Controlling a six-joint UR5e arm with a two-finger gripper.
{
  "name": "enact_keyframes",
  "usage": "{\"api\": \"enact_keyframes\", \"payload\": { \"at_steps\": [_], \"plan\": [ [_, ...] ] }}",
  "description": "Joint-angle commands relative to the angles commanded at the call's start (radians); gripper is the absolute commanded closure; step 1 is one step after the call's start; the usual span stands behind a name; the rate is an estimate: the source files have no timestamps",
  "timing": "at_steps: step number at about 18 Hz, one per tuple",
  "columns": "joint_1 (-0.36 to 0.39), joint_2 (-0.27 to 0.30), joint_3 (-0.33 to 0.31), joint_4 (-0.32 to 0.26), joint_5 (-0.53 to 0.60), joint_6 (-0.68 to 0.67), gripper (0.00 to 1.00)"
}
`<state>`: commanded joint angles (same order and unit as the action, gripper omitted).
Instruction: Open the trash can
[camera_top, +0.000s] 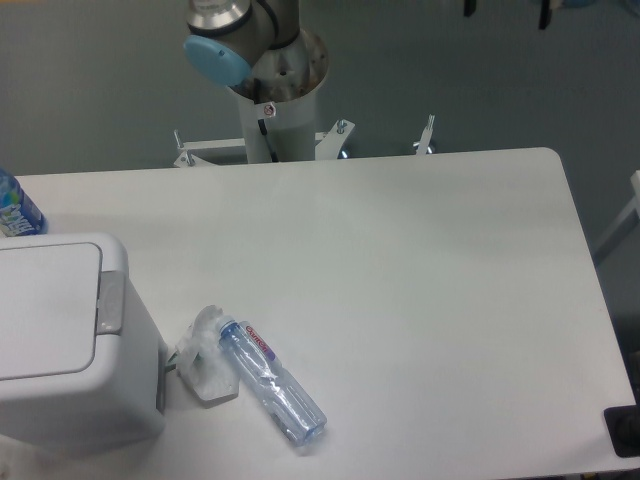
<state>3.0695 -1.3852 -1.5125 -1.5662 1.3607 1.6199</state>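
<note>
The trash can (70, 345) sits at the lower left of the frame, nearest the camera, a white boxy bin resting on the surface (400, 260). Its flat lid (45, 305) lies down, so it is closed, and the grey push-button strip (110, 302) runs along the lid's right edge. Just beside the bin's right wall lies a crumpled clear plastic wrapper (203, 358), and touching that, a clear water bottle (272, 382) on its side, angled toward the lower middle. Part of a blue-labelled bottle (15, 210) peeks in at the left edge, behind the bin.

Only my arm's base and lower joints (262, 60) show, at the upper middle of the frame, and the tips of my gripper fingers, at the top right edge, well apart from the bin. My end effector is mostly out of the picture, but its fingers are apart.

I judge the task has not begun: the approach is the step in hand. The next move calls for reaching to the lower left and pressing down on the grey strip, clear of the wrapper and bottle.
</note>
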Motion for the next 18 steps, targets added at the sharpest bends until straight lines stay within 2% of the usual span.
{"api": "enact_keyframes", "payload": {
  "at_steps": [4,6,9,14,18],
  "plan": [
    [-0.002,0.002,0.002,0.000,0.005,-0.008,0.00],
    [-0.006,-0.002,0.003,0.000,0.000,-0.066,0.00],
    [-0.061,-0.008,0.003,0.012,0.000,-0.178,0.00],
    [-0.187,-0.025,-0.017,0.095,0.002,-0.452,0.00],
    [-0.319,-0.051,-0.041,0.202,0.002,-0.680,0.00]
  ]
}}
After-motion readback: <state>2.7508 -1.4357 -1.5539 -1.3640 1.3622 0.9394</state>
